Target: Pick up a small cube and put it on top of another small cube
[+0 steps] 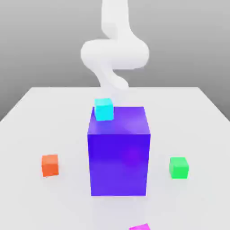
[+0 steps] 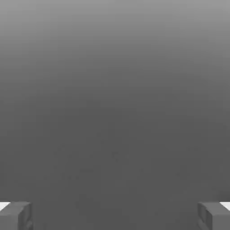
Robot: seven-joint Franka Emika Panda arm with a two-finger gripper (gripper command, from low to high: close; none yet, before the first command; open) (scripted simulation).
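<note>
The small magenta-pink cube (image 1: pixel 140 227) sits on the white table (image 1: pixel 197 117), in front of the big blue-purple block (image 1: pixel 119 152), at the very near edge of the exterior view, and part of it is cut off there. Nothing is touching it. The small bright green cube (image 1: pixel 179 167) is also on the table, beside the big block on the exterior view's right, well apart from the pink one. The small orange cube (image 1: pixel 50 165) sits on the other side of the big block, on the exterior view's left. A small cyan cube (image 1: pixel 103 109) rests on top of the big block, near its far left corner.

The white robot arm (image 1: pixel 114 51) stands up behind the big block, on the far side. So the big block is between the arm and the pink cube. I think the arm has to reach up and over the big block, then come down on its near side to get the pink cube.

In the hand view the gripper (image 2: pixel 115 215) has its two gray fingertips (image 2: pixel 15 214) spread wide apart, with nothing between them
</note>
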